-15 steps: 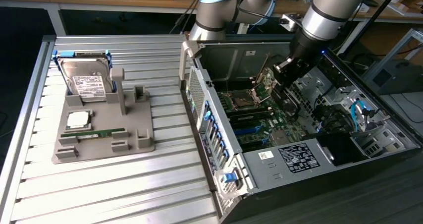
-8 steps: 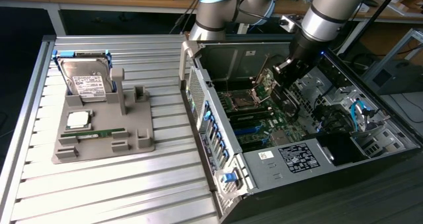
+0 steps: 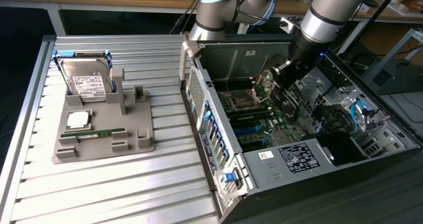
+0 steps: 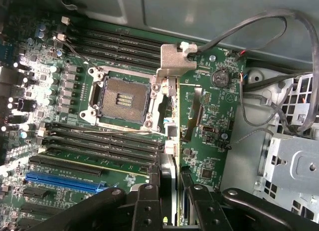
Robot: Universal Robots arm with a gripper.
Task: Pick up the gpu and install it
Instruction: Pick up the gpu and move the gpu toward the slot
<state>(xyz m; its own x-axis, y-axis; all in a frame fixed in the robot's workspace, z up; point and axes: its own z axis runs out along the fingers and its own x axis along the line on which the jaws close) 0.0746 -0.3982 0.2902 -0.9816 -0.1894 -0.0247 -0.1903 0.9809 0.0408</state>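
No print on the hard drive label (image 3: 88,85) or case label (image 3: 298,157) is legible.

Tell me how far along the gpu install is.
Done: the thin dark circuit card with pale metal bracket is picked up. In hand: the gripper clamps it edge-on over the green motherboard inside the open case. Left: seating; it looks not yet plugged in.

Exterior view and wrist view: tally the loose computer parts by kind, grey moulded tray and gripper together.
Boxy silver hard drive with white label: 1
Square silver processor chip: 1
Narrow green memory stick: 1
Thin dark gpu card with pale metal edge, held in the gripper: 1
Total: 4
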